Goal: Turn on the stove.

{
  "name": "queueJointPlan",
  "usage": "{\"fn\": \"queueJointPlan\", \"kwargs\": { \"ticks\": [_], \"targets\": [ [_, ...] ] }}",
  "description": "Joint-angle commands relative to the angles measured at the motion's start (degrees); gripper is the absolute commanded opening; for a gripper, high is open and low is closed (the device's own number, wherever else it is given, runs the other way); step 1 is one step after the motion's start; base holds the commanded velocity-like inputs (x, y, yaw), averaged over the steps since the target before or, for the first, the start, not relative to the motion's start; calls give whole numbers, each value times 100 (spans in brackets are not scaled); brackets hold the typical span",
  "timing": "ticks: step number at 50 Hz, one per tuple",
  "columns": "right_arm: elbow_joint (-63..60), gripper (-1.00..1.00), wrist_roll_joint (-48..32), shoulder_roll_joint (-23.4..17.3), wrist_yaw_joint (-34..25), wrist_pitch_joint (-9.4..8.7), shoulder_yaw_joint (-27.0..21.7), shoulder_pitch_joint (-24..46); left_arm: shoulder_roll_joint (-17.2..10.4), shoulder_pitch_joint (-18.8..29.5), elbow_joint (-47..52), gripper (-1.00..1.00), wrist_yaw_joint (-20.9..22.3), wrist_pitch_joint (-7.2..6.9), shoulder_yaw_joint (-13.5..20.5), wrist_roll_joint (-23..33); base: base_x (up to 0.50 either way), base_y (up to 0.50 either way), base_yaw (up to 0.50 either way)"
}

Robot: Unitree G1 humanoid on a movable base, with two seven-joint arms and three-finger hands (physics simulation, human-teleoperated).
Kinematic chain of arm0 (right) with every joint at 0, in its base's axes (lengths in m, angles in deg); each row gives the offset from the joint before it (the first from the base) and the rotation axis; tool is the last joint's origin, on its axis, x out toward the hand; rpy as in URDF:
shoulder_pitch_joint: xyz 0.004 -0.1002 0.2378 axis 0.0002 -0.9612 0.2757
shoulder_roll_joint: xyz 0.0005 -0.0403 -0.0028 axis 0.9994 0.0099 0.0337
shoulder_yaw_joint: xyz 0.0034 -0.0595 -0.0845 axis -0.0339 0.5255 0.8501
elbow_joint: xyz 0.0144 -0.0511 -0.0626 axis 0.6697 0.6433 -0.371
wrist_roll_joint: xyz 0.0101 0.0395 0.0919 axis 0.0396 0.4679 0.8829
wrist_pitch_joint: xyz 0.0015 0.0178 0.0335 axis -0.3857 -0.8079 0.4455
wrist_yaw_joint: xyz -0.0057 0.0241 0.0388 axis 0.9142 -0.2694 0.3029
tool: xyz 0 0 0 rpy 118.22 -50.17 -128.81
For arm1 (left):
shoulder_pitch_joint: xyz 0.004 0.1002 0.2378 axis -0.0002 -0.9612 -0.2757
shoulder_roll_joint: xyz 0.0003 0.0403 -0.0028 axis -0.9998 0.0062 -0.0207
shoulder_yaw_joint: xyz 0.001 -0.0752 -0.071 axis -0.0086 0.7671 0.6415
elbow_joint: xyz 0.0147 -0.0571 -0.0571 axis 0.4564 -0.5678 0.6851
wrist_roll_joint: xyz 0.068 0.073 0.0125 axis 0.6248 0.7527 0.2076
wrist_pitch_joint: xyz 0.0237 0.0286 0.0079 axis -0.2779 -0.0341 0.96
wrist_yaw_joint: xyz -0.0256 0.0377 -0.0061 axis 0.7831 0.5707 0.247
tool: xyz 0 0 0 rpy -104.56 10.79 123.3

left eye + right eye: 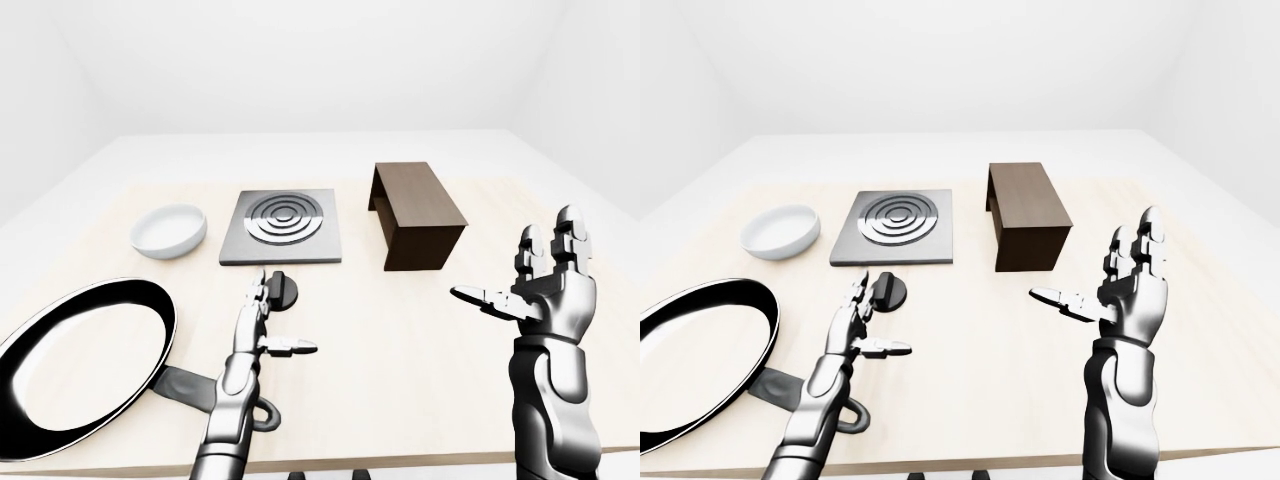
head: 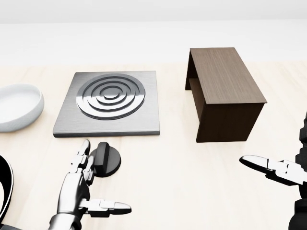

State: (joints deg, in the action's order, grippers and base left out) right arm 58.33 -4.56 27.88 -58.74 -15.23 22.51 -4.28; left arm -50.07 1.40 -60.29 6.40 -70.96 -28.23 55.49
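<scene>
Pale wood-grain tabletop (image 1: 400, 350) under white walls is what I'm looking at. On it, left of centre in the head view, sits the stove (image 2: 109, 103): a flat square slab of brushed grey metal with raised concentric rings. Just below its lower edge lies the knob (image 2: 105, 160), a matte black disc with a straight ridge across it. My left hand (image 2: 76, 189), jointed chrome, has its fingers spread, the two long fingertips (image 2: 84, 149) at the knob's left rim and the thumb sticking out to the right; it grips nothing. I can't tell whether the tips touch the knob. Right of the stove stands a dark brown box (image 2: 224, 92), open on its left side. My right hand (image 1: 1127, 283) is raised, palm open, empty. A smooth white bowl (image 1: 169, 230) rests left of the stove, and a glossy black pan (image 1: 80, 363) lies nearest me.
</scene>
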Motion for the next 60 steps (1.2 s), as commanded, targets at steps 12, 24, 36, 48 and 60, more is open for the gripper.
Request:
{"fn": "queueJointPlan", "kwargs": {
  "ticks": [12,24,36,48,60],
  "targets": [
    [12,100,-3,12,-18,0,0,-22,131,-197,81,100,7,0,-278,169,0,0,0],
    [26,100,-5,14,-14,0,8,-24,160,-357,439,100,31,0,-405,201,0,0,0],
    [8,100,-11,18,-7,0,22,-23,150,-237,420,100,39,0,-379,194,0,0,0],
    [-57,100,-4,9,3,0,15,-8,208,399,-309,100,-19,0,-344,274,0,0,0],
    [-42,100,-11,24,-12,0,25,-20,200,942,-1100,100,-47,0,-218,291,0,0,0]
  ]
}}
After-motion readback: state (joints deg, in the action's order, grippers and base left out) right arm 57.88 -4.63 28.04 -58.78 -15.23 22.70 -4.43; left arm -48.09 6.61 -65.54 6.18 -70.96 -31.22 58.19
